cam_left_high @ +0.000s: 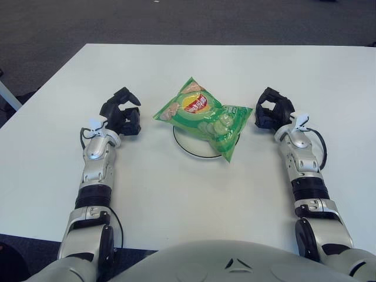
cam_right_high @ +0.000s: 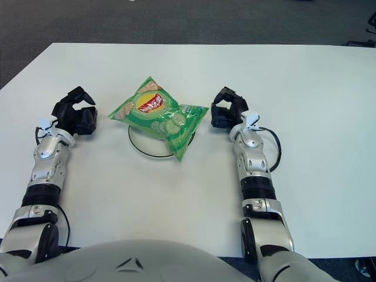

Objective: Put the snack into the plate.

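Observation:
A green bag of chips lies tilted across a white plate with a dark rim in the middle of the white table; its right corner hangs past the plate's edge. My right hand is just right of that corner, a small gap between them, fingers loosely curved and empty. Left of the plate, my left hand hovers apart from the bag, fingers also loosely curved around nothing.
The white table spreads wide around the plate, with its far edge near the top and dark carpet beyond. My forearms reach in from the near edge on both sides.

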Motion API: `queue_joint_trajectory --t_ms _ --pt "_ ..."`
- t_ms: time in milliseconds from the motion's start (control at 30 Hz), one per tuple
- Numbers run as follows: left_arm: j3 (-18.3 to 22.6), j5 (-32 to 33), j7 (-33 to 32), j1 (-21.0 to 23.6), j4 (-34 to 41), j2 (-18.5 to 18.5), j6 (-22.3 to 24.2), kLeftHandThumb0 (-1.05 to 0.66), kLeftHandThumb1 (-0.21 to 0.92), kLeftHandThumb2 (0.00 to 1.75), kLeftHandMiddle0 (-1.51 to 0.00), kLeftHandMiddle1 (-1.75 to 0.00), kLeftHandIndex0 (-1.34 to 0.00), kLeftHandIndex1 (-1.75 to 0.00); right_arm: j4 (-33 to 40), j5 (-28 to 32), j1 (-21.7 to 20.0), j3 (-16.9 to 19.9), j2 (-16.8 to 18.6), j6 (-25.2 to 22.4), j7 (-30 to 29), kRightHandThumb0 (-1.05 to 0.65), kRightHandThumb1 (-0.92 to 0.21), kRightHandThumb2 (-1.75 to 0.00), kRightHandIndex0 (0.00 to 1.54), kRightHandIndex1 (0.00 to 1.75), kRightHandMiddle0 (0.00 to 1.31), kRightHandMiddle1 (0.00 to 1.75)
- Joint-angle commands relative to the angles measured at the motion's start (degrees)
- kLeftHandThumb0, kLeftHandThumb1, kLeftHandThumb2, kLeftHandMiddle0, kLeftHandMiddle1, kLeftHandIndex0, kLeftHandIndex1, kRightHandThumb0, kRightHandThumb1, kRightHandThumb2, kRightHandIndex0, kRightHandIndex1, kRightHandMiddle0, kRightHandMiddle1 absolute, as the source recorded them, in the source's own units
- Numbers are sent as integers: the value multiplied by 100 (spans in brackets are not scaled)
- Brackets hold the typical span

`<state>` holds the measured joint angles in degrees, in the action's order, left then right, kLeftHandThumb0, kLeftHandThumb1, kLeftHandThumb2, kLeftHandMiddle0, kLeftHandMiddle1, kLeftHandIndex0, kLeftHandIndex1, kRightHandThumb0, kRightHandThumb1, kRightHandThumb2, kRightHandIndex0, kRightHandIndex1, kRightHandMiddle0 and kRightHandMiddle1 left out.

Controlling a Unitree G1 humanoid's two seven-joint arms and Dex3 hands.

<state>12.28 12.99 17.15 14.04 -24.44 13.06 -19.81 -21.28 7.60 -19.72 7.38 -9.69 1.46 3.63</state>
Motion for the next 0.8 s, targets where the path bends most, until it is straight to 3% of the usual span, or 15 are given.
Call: queue_joint_trajectory --t_ms 0,367,767 --pt "-110 104 64 -995 -396 -553 25 -50 27 138 -135 -175 -66 -175 -344 -12 529 87 350 33 -276 -49 -28 -136 133 175 64 175" --pt "-116 130 74 -1120 -234 -585 30 -50 27 137 -135 -175 -65 -175 -777 -208 352 177 295 548 -693 -49 -29 -135 132 175 64 175" --pt "-155 197 181 -1270 -20 -616 53 -49 29 135 -133 -175 -63 -175 -933 -260 237 215 243 587 -796 -48 -32 -131 131 175 61 175"
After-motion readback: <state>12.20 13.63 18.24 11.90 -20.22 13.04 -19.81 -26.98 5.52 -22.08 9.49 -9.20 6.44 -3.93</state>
